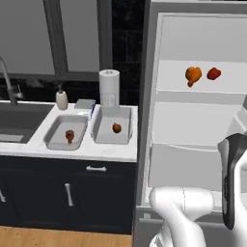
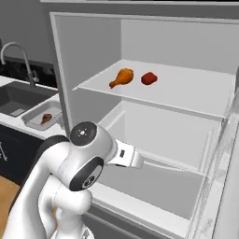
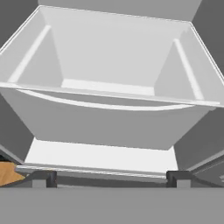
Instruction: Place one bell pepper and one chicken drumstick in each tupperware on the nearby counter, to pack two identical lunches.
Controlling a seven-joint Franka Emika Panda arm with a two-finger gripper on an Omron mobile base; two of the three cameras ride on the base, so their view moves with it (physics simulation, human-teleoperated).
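On the white counter (image 1: 87, 150) stand two grey tupperware tubs. The left tub (image 1: 54, 137) holds a dark brown chicken drumstick (image 1: 70, 136); this tub (image 2: 35, 122) and drumstick (image 2: 46, 118) also appear in the right base view. The right tub (image 1: 103, 132) holds a dark orange-red bell pepper (image 1: 116, 128). On the open fridge's upper shelf lie an orange drumstick (image 1: 193, 75) (image 2: 122, 77) and a red pepper (image 1: 213, 73) (image 2: 149, 78). My gripper (image 3: 111, 178) is open and empty, low in front of the fridge, facing an empty white drawer (image 3: 109, 118).
A dark sink (image 1: 17, 120) with a faucet (image 1: 7, 79) lies left of the tubs. Behind them stand a soap bottle (image 1: 61, 99), a small box (image 1: 85, 105) and a paper towel roll (image 1: 109, 88). The fridge wall (image 2: 65, 79) rises between counter and shelves.
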